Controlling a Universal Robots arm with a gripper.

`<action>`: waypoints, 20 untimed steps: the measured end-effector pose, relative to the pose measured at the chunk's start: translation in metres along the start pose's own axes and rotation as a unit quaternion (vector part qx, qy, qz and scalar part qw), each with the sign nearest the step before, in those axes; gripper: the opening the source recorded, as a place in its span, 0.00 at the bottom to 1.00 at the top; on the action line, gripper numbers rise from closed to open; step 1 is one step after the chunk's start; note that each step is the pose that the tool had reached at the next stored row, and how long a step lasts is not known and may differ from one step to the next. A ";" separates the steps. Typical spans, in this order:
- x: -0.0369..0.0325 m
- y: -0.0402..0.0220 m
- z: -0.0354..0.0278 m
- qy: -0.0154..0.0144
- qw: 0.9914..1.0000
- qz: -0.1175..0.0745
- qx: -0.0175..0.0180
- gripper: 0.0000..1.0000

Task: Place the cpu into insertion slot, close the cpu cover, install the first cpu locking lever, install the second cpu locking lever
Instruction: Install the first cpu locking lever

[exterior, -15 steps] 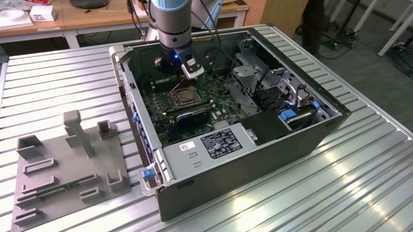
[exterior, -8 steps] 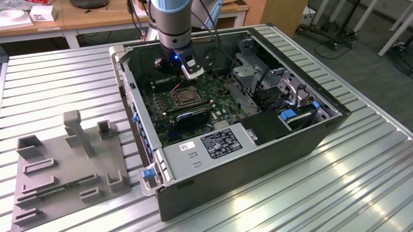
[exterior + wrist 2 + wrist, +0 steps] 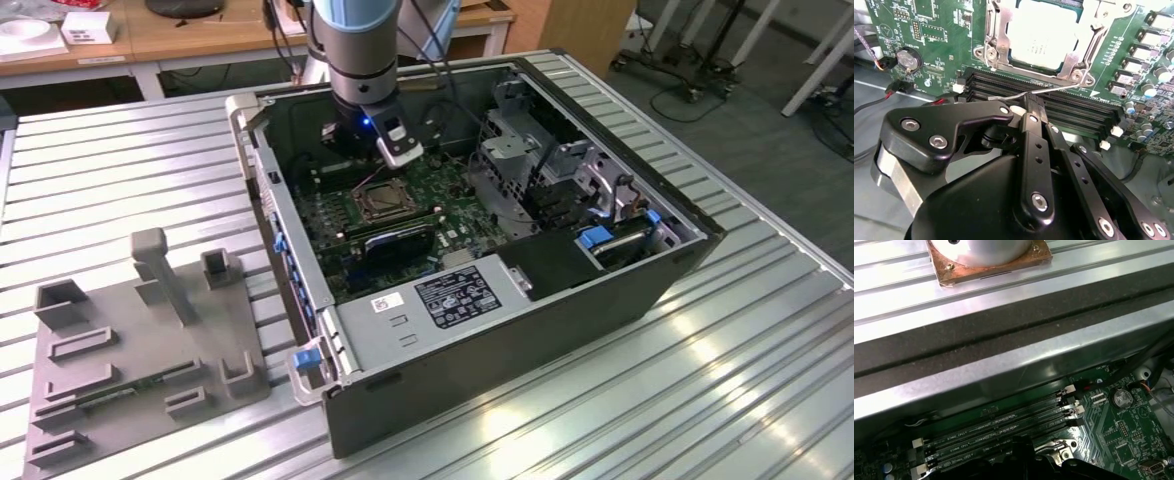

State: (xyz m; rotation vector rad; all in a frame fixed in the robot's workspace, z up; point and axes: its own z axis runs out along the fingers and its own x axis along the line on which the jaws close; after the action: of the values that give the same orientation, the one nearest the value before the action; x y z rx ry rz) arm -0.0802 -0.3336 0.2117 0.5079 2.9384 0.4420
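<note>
Single arm (image 3: 352, 35) hangs near-vertical from the exterior view's top edge, its dark wrist (image 3: 363, 92) at the low end (small blue light lit just beneath it), and the black gripper (image 3: 1032, 106) points downward with its linkage fingers (image 3: 1033, 150) drawn together at the tips.

A ribbed metal table (image 3: 120, 180) of long silver slats is seen across the near part of the scene; the same slats (image 3: 1079, 260) are seen in the first wrist view. Bright overhead light is reflected in patches on the slats at the exterior view's near right. Wooden desks (image 3: 200, 40) are set along the far side, and white boxes (image 3: 87, 25) are kept on the one at the exterior view's far left. A grey floor (image 3: 747, 110) is seen at the exterior view's far right, where a wheeled stand (image 3: 667, 75) and white legs (image 3: 821, 60) are placed.
</note>
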 end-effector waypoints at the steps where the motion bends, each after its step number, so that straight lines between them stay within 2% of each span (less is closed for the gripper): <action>1: 0.0000 -0.0003 0.0012 0.000 1.000 0.000 0.000 0.11; 11: -0.0040 0.0001 0.0048 0.000 1.000 0.000 0.000 0.11; 20: -0.0041 -0.0001 0.0057 0.000 1.000 0.000 0.000 0.11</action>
State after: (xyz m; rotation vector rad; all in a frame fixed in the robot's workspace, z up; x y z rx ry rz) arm -0.0754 -0.3337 0.2066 0.5079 2.9386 0.4416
